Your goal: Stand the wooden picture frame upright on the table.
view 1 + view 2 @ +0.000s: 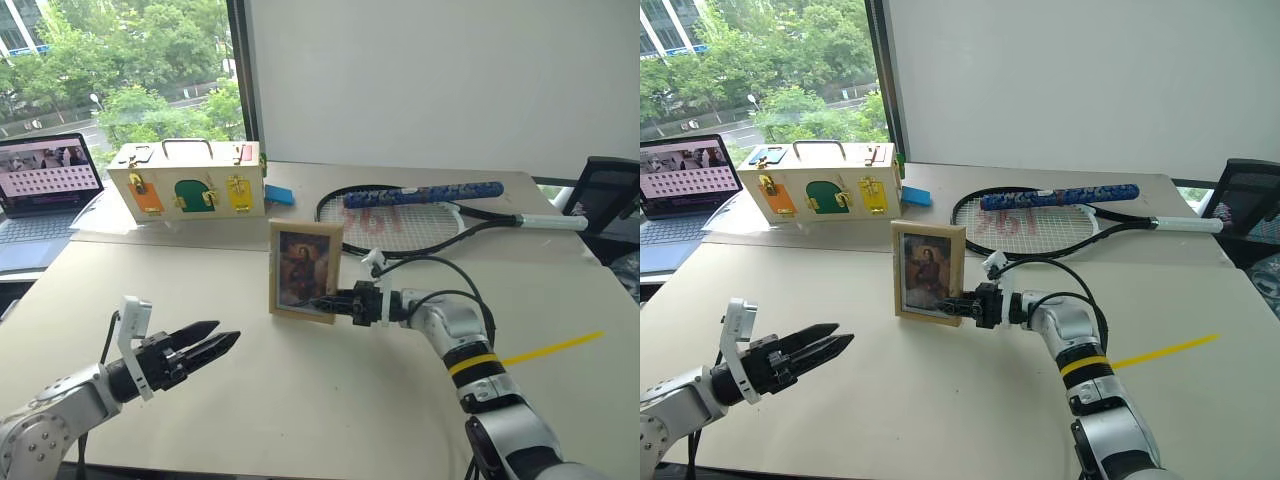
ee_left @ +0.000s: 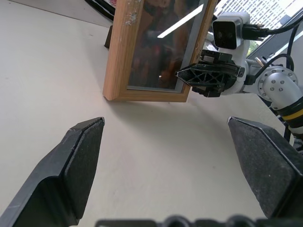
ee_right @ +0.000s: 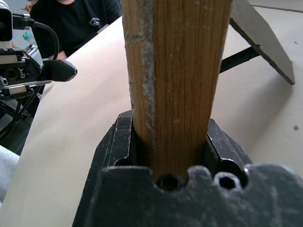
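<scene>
The wooden picture frame [image 1: 305, 270] stands upright in the middle of the table [image 1: 330, 400], portrait side facing me, its lower edge at the tabletop. My right gripper [image 1: 325, 303] reaches in level from the right and is shut on the frame's right edge low down. In the right wrist view the wood edge [image 3: 175, 71] sits between the black fingers [image 3: 120, 142], and the fold-out stand [image 3: 260, 38] is swung out behind. My left gripper [image 1: 215, 343] hovers open to the frame's front left, apart from it, holding nothing; its pads [image 2: 85, 156] face the frame [image 2: 156, 47].
A cream box with coloured doors [image 1: 187, 180] stands at the back left, a laptop [image 1: 45, 185] beside it. A tennis racket [image 1: 420, 215] lies behind the frame. Yellow tape [image 1: 550, 348] sticks out from my right arm; a black chair [image 1: 610, 195] is beyond. A person in black [image 3: 75, 19] sits nearby.
</scene>
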`<move>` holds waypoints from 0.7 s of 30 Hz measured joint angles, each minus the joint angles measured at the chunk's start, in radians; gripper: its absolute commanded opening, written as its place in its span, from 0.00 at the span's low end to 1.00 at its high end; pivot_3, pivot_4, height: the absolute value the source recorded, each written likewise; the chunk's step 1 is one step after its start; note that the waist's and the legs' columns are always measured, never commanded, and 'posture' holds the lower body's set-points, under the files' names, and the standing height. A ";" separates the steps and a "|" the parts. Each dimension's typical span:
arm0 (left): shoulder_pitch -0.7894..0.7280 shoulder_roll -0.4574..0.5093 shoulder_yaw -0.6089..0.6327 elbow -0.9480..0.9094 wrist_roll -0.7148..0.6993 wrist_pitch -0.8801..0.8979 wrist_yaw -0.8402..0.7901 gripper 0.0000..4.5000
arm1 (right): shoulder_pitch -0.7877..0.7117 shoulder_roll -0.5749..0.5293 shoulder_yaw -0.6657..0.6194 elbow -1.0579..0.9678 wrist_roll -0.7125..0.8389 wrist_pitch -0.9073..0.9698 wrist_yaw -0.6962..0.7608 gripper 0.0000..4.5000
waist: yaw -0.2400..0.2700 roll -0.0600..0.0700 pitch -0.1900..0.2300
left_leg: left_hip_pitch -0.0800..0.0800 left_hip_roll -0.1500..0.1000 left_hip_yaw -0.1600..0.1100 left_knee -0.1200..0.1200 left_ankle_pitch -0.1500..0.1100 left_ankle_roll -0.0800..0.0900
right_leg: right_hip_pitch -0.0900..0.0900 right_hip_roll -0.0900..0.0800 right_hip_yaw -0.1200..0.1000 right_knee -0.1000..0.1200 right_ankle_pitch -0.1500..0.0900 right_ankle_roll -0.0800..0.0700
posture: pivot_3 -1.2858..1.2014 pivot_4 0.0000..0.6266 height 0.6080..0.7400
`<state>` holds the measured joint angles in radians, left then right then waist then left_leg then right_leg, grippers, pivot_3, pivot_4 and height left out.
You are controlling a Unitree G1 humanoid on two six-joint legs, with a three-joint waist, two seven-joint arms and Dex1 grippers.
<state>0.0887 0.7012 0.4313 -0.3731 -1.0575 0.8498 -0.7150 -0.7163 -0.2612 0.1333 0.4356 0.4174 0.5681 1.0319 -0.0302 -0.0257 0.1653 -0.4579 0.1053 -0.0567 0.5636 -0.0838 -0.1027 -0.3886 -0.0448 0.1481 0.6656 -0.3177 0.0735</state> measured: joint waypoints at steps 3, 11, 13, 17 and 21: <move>-0.019 0.004 -0.011 0.022 0.023 -0.004 -0.011 1.00 | 0.031 0.007 0.000 -0.033 -0.006 -0.019 -0.019 0.28 | -0.002 0.000 0.000 | 0.000 0.000 0.000 0.000 0.000 0.000 | 0.000 0.000 0.000 0.000 0.000 0.000 | 0.52 0.24 0.99; -0.050 0.016 -0.042 0.075 0.128 -0.054 -0.052 1.00 | 0.107 -0.002 0.009 -0.110 -0.040 -0.026 -0.100 0.85 | -0.009 0.000 0.000 | 0.000 0.000 0.000 -0.001 0.000 0.000 | 0.000 0.000 0.000 0.000 0.000 0.000 | 0.52 0.24 0.99; -0.052 0.016 -0.046 0.080 0.154 -0.082 -0.067 1.00 | 0.117 -0.030 0.000 -0.158 -0.035 -0.002 -0.100 0.99 | -0.009 0.000 0.000 | 0.000 0.000 0.000 -0.001 0.000 0.000 | -0.001 0.000 0.000 0.000 0.000 0.000 | 0.52 0.24 0.99; -0.053 0.010 -0.044 0.101 0.192 -0.129 -0.082 1.00 | 0.165 -0.113 -0.068 -0.247 -0.002 0.035 -0.101 0.99 | -0.006 0.000 0.000 | 0.000 0.000 0.000 -0.001 0.000 0.000 | 0.000 0.000 0.000 -0.001 0.000 0.000 | 0.52 0.24 0.99; -0.056 -0.024 -0.040 0.119 0.249 -0.192 -0.045 1.00 | 0.293 -0.218 -0.123 -0.373 0.015 0.050 -0.094 0.99 | -0.005 0.000 0.000 | 0.000 0.000 0.000 -0.001 0.000 0.000 | 0.000 0.000 0.000 -0.001 -0.001 0.000 | 0.52 0.24 0.99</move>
<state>0.0326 0.6776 0.3917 -0.2540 -0.8089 0.6582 -0.7598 -0.4237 -0.4796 0.0107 0.0627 0.4328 0.6181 0.9381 -0.0349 -0.0260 0.1654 -0.4583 0.1052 -0.0564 0.5623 -0.0841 -0.1022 -0.3891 -0.0450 0.1486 0.6643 -0.3183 0.0735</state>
